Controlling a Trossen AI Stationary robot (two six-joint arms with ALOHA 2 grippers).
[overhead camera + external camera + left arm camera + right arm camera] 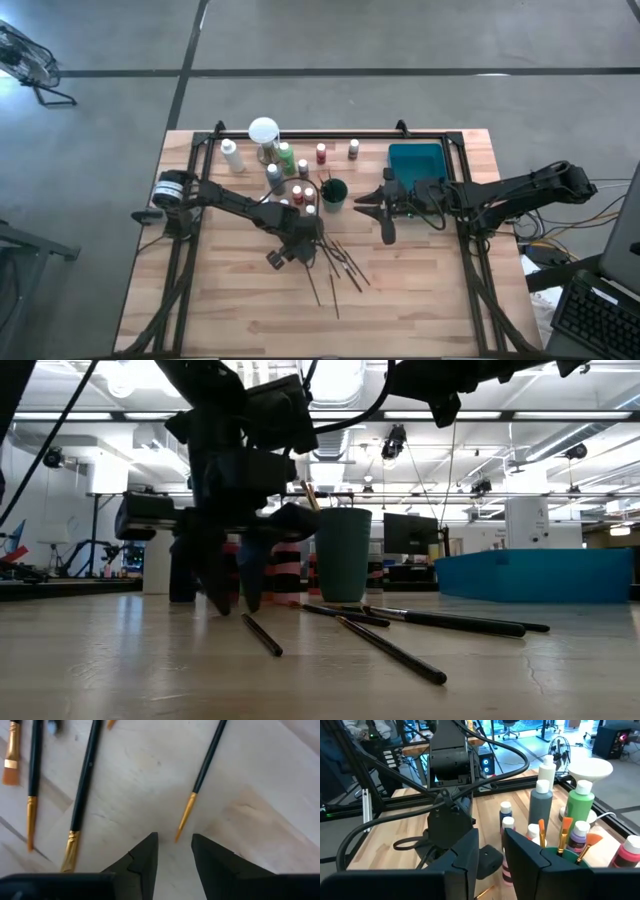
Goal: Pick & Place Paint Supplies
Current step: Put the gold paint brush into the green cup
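The brushes (340,262) lie fanned loose on the bare wood at the centre of the high view, just below the dark green cup (333,191) that already holds a few, which suggests the cup is where they belong. The left gripper (283,252) reaches in from the left, angled down at the fan's left edge; its jaws stand narrowly apart and empty, straddling a gold brush tip (185,816). The paint bottles (287,160) cluster mostly to the left and upper left of the cup. The right gripper (368,204) hovers just right of the cup, fingers slightly apart, holding nothing.

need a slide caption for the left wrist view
Left gripper, fingers slightly apart and empty, poised over a dark-handled brush lying on the wooden table.
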